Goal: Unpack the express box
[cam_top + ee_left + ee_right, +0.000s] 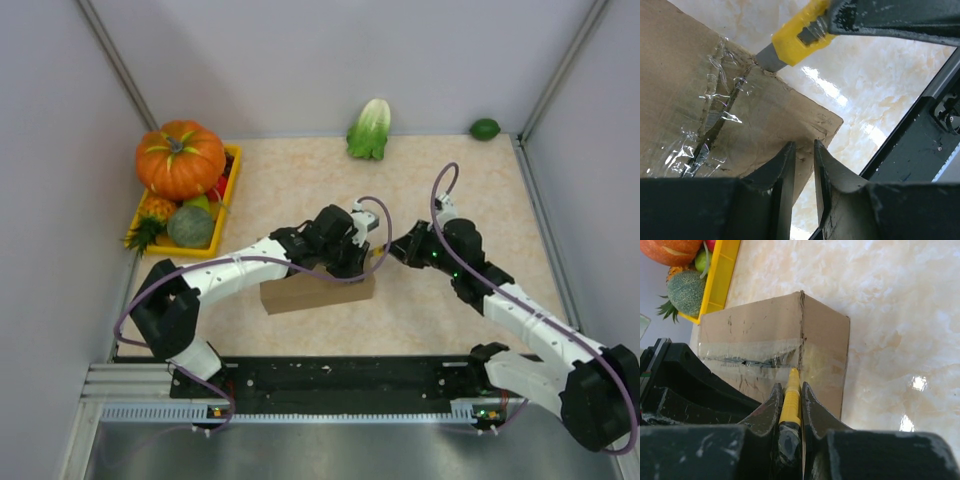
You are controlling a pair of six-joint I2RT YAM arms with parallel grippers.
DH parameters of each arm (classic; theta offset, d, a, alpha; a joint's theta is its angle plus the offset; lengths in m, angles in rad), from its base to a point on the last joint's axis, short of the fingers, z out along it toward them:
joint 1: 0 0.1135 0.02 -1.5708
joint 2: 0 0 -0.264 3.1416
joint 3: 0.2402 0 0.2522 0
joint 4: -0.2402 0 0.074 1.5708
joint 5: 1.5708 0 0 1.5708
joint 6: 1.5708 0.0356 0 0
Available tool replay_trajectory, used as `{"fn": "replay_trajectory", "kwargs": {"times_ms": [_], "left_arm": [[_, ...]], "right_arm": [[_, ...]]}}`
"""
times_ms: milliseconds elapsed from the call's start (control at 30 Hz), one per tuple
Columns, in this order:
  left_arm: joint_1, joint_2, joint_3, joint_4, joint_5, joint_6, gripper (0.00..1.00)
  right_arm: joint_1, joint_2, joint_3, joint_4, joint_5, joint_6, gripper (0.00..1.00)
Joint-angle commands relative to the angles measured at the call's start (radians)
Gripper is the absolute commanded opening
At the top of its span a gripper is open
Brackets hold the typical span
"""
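Note:
The express box (310,291) is a brown cardboard box lying mid-table, with clear tape along its top seam (715,125) torn and partly slit. My left gripper (350,262) rests on the box top near a corner (832,122). Its fingers (785,167) stand a narrow gap apart with nothing between them (804,145). My right gripper (791,386) is shut on a yellow utility knife (790,402). The knife's grey tip (765,59) touches the taped seam at the box's (765,330) end edge. From above, the right gripper (388,254) sits just right of the box.
A yellow tray (233,170) at the back left holds a pumpkin (180,158), a melon (190,226) and other fruit. A cabbage (370,128) and a lime (485,128) lie by the back wall. A black rail (330,375) runs along the near edge.

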Motion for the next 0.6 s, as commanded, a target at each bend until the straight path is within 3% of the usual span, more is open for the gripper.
{"fn": "replay_trajectory", "kwargs": {"times_ms": [0, 567], "left_arm": [[-0.008, 0.024, 0.045, -0.017, -0.079, -0.021, 0.27], [-0.009, 0.034, 0.097, -0.019, -0.103, -0.043, 0.27]], "right_arm": [[0.014, -0.06, 0.007, -0.145, -0.099, -0.024, 0.0], [0.012, -0.198, 0.153, -0.505, -0.133, -0.1, 0.0]]}}
